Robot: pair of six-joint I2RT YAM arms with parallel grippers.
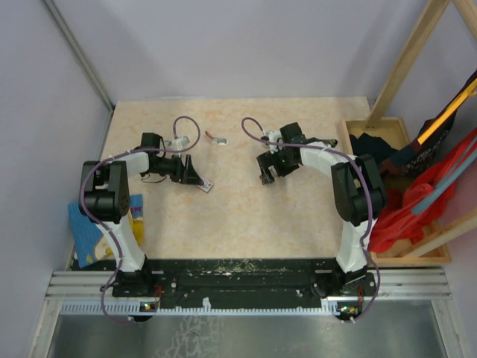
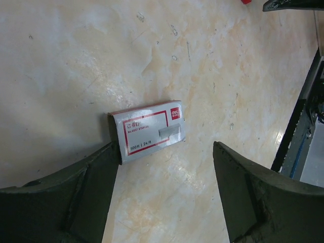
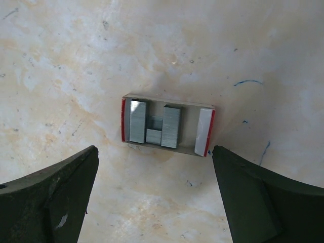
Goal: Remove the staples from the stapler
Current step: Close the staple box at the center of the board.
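L hand (image 2: pixel 166 152) & R hand (image 3: pixel 154 152) both gape wide w/ nothing held: staples (image 3: pixel 154 124) lie as grey strips in a small open box (image 3: pixel 204 131) on the surface (image 3: pixel 61 61) below R hand, and a red-white labelled box (image 2: pixel 147 129) lies below L hand.

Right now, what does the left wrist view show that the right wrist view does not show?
Only the left wrist view: a labelled white-and-red box sleeve lying flat beside one finger of the left gripper. Only the right wrist view: an open tray holding grey staples, ahead of the right gripper. Both: open jaws and the beige table.
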